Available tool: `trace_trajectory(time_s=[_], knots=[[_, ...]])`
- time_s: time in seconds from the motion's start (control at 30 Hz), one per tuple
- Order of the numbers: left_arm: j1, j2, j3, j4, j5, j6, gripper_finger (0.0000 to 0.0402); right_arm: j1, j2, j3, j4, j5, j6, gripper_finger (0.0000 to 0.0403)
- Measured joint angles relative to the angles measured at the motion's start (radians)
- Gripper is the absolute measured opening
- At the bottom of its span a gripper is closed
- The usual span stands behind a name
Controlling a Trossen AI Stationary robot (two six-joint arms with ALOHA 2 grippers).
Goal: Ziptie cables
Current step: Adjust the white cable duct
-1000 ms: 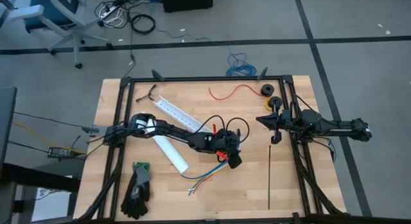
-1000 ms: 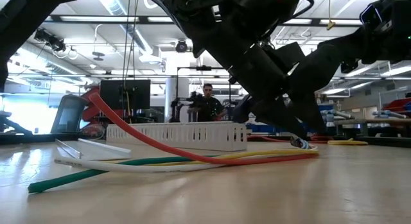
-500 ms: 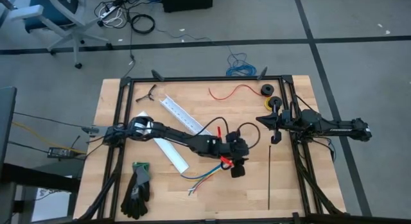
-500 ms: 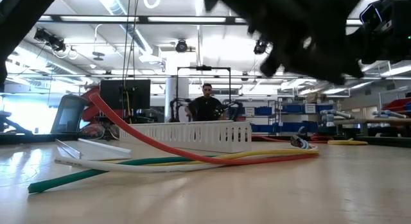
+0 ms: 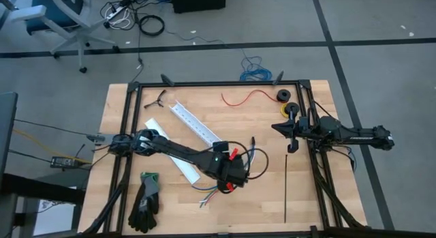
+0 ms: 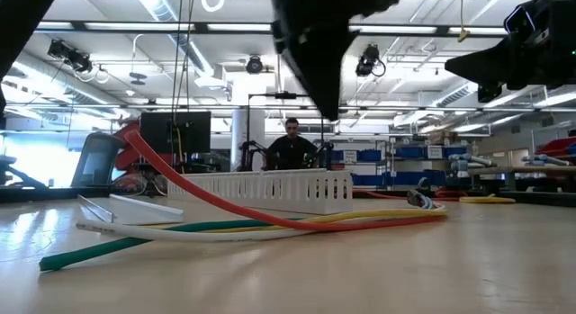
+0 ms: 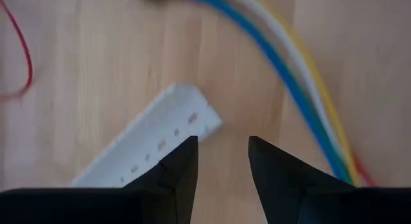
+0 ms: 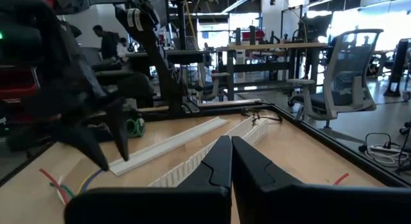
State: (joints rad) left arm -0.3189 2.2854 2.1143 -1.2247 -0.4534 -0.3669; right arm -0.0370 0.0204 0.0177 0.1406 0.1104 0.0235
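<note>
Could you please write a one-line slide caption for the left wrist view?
Left gripper, fingers parted and empty, hovers over the white channel's end beside the cables on the wooden table.

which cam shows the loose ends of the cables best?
Low view: the cables lie full-length across the table, ends in plain sight. The high view shows them small beside the left gripper. The left wrist view catches only a blurred mid-stretch. The right wrist view shows a short bit at one edge.
</note>
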Motion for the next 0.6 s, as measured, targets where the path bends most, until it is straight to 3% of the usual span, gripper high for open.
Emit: trace_trajectory(time_s=[0.07,0.2,0.33,0.6], knots=[[0.000,0.002,-0.050,0.023,0.022,-0.009,0.0147,0.000,0.000,0.000,0.000,0.000,0.000,0.0002],[0.035,0.001,-0.177,0.161,0.172,-0.003,0.0147,0.000,0.000,0.000,0.000,0.000,0.000,0.0002],[0.079,0.002,-0.288,0.259,0.147,-0.010,0.0147,0.000,0.000,0.000,0.000,0.000,0.000,0.0002],[0.191,-0.005,-0.351,0.475,0.122,0.105,0.0147,0.000,0.000,0.000,0.000,0.000,0.000,0.0002]])
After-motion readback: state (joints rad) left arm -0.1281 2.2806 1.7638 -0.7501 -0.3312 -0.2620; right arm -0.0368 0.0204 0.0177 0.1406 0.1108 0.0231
